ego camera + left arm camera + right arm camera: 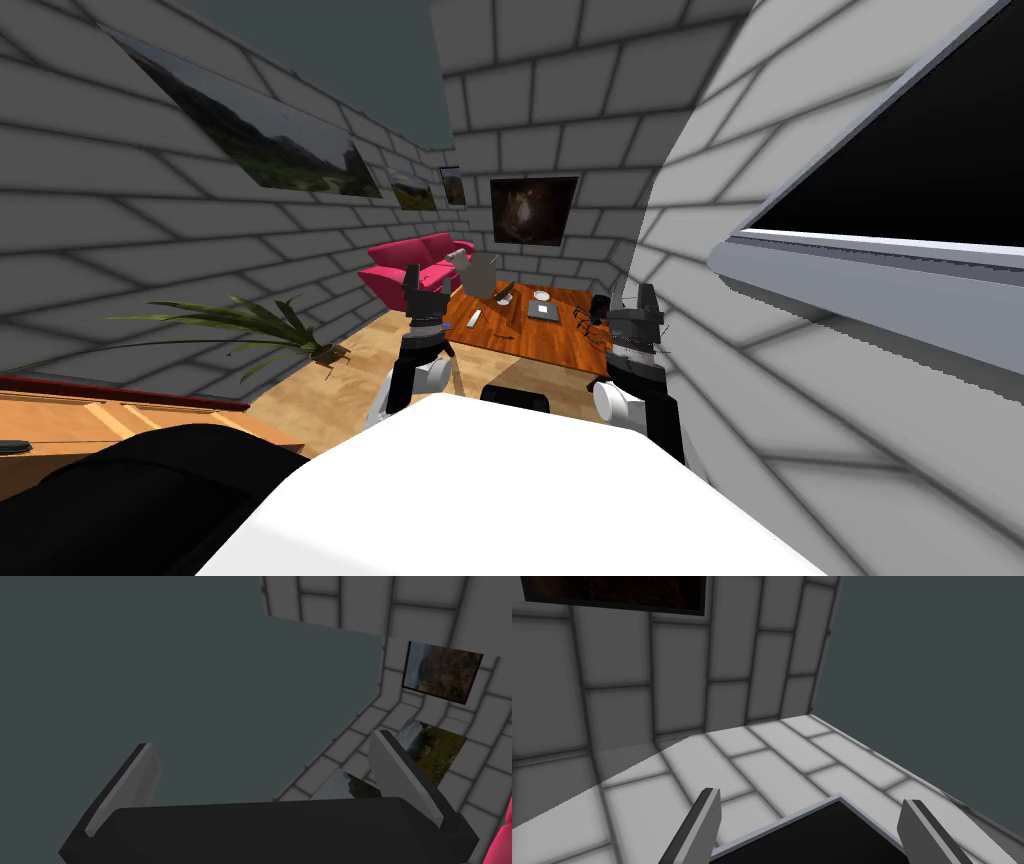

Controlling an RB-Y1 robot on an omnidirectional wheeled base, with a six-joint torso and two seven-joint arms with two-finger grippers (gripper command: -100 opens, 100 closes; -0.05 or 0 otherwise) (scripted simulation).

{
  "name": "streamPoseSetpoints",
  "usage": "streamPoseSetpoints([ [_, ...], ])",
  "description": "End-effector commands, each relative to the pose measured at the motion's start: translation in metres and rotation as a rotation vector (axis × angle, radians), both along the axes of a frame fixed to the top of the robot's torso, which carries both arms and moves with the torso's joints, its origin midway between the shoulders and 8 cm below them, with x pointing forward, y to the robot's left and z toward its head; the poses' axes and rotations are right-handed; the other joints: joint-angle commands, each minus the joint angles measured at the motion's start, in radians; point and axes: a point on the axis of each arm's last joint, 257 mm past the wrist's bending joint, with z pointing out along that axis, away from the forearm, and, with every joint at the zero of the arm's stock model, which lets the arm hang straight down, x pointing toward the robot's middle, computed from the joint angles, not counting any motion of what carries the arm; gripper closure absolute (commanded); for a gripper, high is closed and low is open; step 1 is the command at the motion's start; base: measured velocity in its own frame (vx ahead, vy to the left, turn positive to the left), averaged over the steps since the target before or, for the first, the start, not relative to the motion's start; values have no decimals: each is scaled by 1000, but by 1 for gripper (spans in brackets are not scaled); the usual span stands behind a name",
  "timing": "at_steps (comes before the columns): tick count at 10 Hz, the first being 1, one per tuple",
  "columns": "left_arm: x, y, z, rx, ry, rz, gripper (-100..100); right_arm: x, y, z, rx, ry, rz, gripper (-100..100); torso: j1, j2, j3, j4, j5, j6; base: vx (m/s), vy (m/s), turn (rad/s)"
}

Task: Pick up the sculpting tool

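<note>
Two pincers stand upright at the near side of the wooden worktop (540, 345), each with its blades spread wide and nothing between them. The left pincer (427, 280) is at the worktop's left near corner and the right pincer (632, 298) is by its right edge. The sculpting tool (473, 318), as far as so small a shape can be read, is the slim pale piece lying flat on the worktop's left part. A pale bowl (541, 295) and a flat grey slab (544, 311) sit near the worktop's middle. A pink sofa (415, 262) stands beyond its left end.
</note>
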Motion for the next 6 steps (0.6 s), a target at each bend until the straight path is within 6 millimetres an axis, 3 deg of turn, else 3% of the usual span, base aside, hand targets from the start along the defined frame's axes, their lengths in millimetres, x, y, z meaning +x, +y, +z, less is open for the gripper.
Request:
streamPoseSetpoints([
  [1,5,-1,-7,24,27,-9,-100,0,0,0,0,0,0,0,0,0,0,0,0,0,-4,6,-118],
  [4,22,7,-36,67,123,-12,-100,0,0,0,0,0,0,0,3,1,1,0,1,0,-18,32,-158],
  [6,36,23,-65,77,214,4,-100,0,0,0,0,0,0,0,3,2,1,0,1,0,-34,48,-277],
])
